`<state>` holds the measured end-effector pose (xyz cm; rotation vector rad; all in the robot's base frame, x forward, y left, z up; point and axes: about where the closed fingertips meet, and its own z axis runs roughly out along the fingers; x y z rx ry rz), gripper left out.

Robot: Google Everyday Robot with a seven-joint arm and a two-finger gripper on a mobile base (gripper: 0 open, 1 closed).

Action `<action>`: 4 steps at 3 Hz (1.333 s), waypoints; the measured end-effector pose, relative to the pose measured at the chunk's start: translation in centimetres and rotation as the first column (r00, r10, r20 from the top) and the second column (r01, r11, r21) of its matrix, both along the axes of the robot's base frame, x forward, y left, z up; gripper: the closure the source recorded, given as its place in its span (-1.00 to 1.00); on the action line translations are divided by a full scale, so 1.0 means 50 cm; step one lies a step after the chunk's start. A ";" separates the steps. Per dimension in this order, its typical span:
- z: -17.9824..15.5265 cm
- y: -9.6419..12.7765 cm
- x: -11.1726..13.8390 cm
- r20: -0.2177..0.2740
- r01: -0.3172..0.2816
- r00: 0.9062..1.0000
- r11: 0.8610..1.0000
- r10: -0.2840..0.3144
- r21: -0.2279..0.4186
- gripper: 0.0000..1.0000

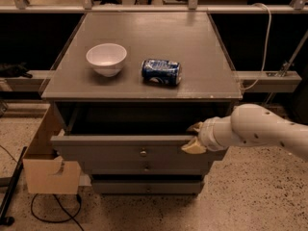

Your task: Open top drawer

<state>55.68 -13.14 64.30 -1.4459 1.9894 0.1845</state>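
The top drawer [106, 150] is the widest grey front under the tabletop, with a small round brass knob [143, 152]. It stands pulled out partway, with a dark gap above its front. My gripper [194, 138] is at the right end of the drawer front, on its top edge. One tan finger [195, 127] is behind the front and the other is before it, so the gripper is shut on the drawer's front edge. My white arm [260, 131] reaches in from the right.
A white bowl [106, 58] and a blue can [161, 71] lying on its side rest on the grey tabletop [144, 32]. Two narrower drawers [147, 168] sit below the top one. A cardboard box [50, 174] and cables lie on the floor at left.
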 end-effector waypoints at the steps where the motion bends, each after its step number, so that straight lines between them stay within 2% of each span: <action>1: 0.012 0.005 -0.017 0.004 -0.009 1.000 1.000 0.009 0.005 0.93; 2: 0.012 0.005 -0.017 0.004 -0.009 1.000 1.000 0.009 0.005 0.48; 3: 0.012 0.005 -0.017 0.004 -0.009 1.000 1.000 0.009 0.005 -0.15; 4: 0.012 0.005 -0.017 0.004 -0.009 1.000 1.000 0.009 0.005 -0.61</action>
